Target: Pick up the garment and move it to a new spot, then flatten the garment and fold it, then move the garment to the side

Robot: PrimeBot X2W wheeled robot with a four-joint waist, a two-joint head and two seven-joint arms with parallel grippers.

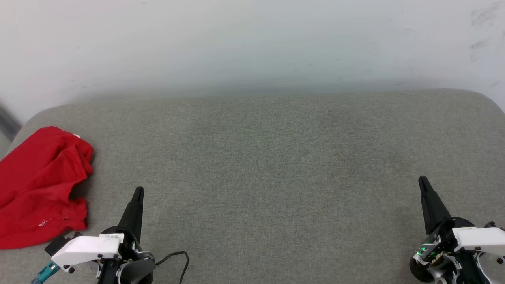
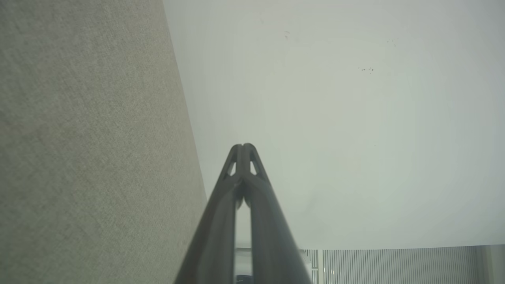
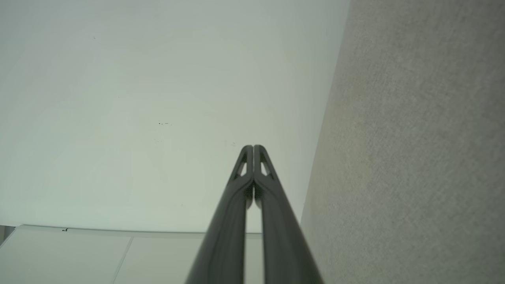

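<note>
The garment (image 1: 39,185) lies in a crumpled red heap at the left end of the counter (image 1: 256,165), partly cut off by the edge of the head view. A small bit of white shows at the side of the heap nearest the counter's far edge. No lettering can be made out in the folds.

The counter has a grey woven fabric top with rounded far corners. A pale wall (image 1: 252,43) rises behind its far edge.

The left claw (image 1: 139,191) is over the counter's near edge, toward its left end, and points at the far edge. Its 2 dark fingers are pressed together with nothing between them, as the left wrist view confirms (image 2: 244,146). The right claw (image 1: 423,180) is over the near edge at the counter's right end. Its 2 fingers are likewise together and empty, tips meeting in the right wrist view (image 3: 253,148). A black cable (image 1: 179,258) loops over the counter's near edge beside the left wrist.
</note>
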